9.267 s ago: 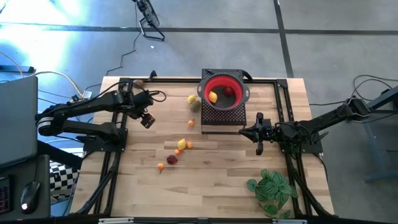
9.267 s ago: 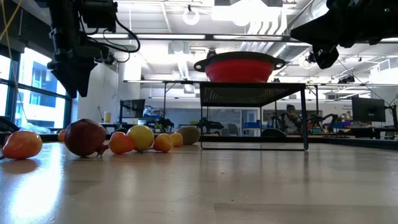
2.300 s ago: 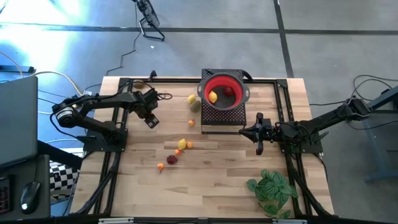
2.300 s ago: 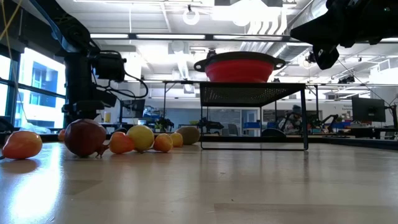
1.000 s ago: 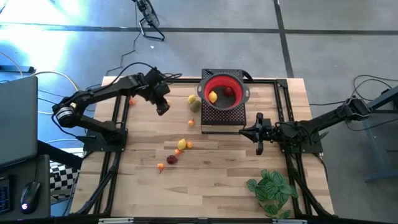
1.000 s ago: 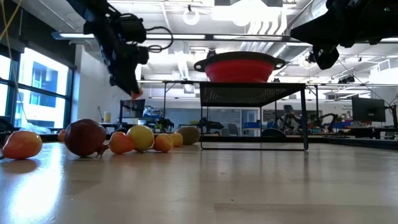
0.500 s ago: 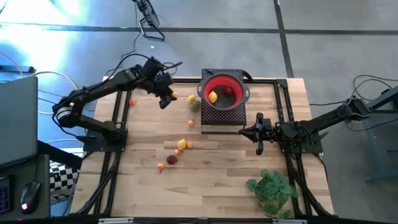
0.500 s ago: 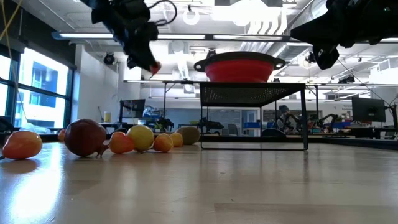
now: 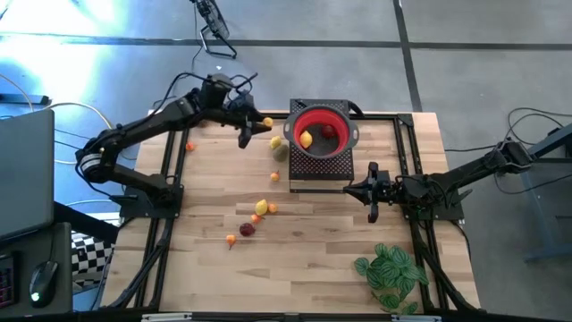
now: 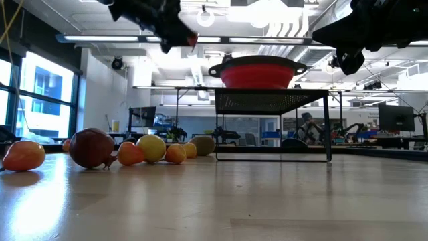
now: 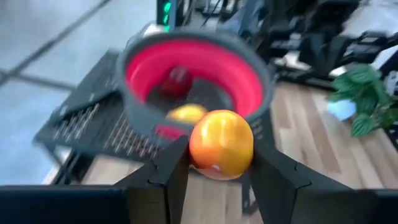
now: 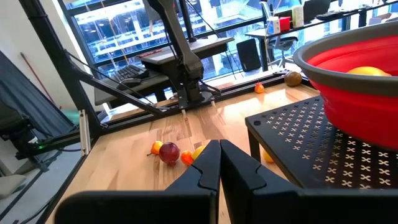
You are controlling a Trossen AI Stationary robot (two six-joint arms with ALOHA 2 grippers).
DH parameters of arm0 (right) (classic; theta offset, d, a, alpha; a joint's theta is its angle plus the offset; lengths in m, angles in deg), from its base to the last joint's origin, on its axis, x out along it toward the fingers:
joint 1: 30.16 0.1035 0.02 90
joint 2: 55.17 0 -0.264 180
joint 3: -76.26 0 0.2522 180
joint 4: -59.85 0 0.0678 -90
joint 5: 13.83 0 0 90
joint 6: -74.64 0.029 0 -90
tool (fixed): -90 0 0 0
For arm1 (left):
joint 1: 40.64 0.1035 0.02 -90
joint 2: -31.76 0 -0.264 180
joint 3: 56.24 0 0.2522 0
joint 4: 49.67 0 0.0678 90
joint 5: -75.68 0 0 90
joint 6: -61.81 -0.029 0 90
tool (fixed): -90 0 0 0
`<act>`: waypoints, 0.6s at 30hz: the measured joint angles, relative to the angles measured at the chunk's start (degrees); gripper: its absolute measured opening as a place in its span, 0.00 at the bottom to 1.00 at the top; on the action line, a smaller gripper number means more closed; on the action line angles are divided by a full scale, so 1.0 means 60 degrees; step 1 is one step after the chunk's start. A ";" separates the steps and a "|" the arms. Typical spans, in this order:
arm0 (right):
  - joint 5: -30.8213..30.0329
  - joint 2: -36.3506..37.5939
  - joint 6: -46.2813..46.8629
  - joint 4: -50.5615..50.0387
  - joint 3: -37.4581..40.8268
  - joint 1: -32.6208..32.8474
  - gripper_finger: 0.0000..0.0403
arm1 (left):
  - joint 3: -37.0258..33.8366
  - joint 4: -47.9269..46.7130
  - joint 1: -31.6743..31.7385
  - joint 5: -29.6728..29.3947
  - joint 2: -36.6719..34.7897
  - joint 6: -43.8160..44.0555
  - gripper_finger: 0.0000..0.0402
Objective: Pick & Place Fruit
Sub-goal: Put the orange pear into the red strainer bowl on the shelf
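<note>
Two fruits lie in the red bowl (image 9: 322,132), the left pincer (image 11: 214,171) grips an orange fruit (image 11: 221,144) near it, and several wait on the desk (image 9: 313,259).

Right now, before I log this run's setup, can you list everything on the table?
Table: one, light wood.
Stand: one, black, perforated, between the arms.
Bowl: one, red, on the stand.
Fruit in bowl: two, yellow and red.
Loose fruit: at least nine, yellow, orange, dark red, greenish, on the table left of the stand.
Held fruit: one, orange, aloft left of the bowl.
Plant: one, green, near the right arm.
Left gripper: shut on held fruit.
Right gripper: shut, right of the stand.
</note>
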 joint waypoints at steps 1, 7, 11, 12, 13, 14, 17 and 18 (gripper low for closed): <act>0.0003 -0.0002 0.0000 0.0000 0.0000 0.0000 0.00 | 0.0000 0.0221 -0.0127 0.0004 0.0000 -0.0004 0.36; 0.0003 -0.0002 0.0000 -0.0003 0.0000 0.0000 0.00 | 0.0000 0.1246 -0.0904 -0.0106 0.0000 -0.0002 0.36; 0.0003 -0.0002 0.0000 -0.0004 0.0000 0.0000 0.00 | 0.0000 0.1522 -0.1230 -0.0823 0.0000 0.0002 0.36; 0.0003 0.0001 0.0000 -0.0004 0.0000 0.0000 0.00 | 0.0000 0.1537 -0.1262 -0.0996 0.0000 0.0001 0.36; 0.0003 -0.0002 0.0000 -0.0004 0.0000 0.0000 0.00 | 0.0000 0.1538 -0.1252 -0.1072 0.0000 0.0001 0.36; 0.0003 0.0001 0.0000 -0.0004 0.0000 0.0000 0.00 | 0.0000 0.1541 -0.1242 -0.1134 0.0000 0.0009 0.36; 0.0003 0.0000 -0.0004 -0.0007 0.0000 0.0000 0.00 | 0.0000 0.1681 -0.1238 -0.1188 0.0104 0.0174 0.36; 0.0004 0.0000 -0.0012 -0.0007 0.0002 0.0000 0.00 | 0.0000 0.1858 -0.1239 -0.1175 0.0180 0.0285 0.36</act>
